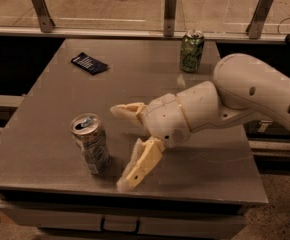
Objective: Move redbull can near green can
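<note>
The redbull can (pixel 90 143) stands upright near the front left of the grey table (pixel 50 134); it is slim and silver with blue patches and a shiny top. The green can (pixel 191 51) stands upright at the back of the table, right of centre. My gripper (pixel 120 146) is open, its two cream fingers spread wide, just to the right of the redbull can and apart from it. One finger (pixel 127 111) points left farther back than the can; the other (pixel 137 166) reaches down toward the table's front edge. It holds nothing.
A dark flat rectangular object (pixel 89 63) lies at the back left of the table. A railing with metal posts (pixel 170 6) runs behind the table. My white arm (pixel 255 96) crosses the table's right side.
</note>
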You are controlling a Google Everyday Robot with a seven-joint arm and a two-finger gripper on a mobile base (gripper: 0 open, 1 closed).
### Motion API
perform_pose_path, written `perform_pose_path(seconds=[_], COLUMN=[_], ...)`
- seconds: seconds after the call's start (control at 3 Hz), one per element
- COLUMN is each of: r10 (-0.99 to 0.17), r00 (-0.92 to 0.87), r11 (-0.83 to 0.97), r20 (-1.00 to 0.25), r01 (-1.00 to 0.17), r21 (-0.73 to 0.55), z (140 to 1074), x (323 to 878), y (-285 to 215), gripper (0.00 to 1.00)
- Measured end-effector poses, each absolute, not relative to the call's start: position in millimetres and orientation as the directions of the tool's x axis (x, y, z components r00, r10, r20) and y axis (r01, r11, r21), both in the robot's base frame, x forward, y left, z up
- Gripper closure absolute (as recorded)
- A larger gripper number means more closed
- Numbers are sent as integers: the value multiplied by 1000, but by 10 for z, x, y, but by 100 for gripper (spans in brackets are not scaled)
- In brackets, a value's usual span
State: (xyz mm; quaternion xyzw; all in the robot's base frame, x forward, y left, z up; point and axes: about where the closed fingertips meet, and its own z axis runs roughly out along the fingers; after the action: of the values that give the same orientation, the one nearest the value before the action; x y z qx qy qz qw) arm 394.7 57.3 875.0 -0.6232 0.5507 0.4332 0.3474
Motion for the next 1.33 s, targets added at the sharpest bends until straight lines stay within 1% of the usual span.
perform_pose_path(seconds=[0.33,0.67,1.0,1.33], r10=[-336,-298,-285,-285], r00=[-3,-25,-39,-37], r11=[-173,-197,-166,-60], r20=[-942,-954,-958,-958], r01=[-983,-977,-982,-997], r21=[65,87,89,56], z=[8698,8678,8710,8902], x=[3851,3793,3872,4128], y=[815,1024,981,572], gripper=[17,41,64,88])
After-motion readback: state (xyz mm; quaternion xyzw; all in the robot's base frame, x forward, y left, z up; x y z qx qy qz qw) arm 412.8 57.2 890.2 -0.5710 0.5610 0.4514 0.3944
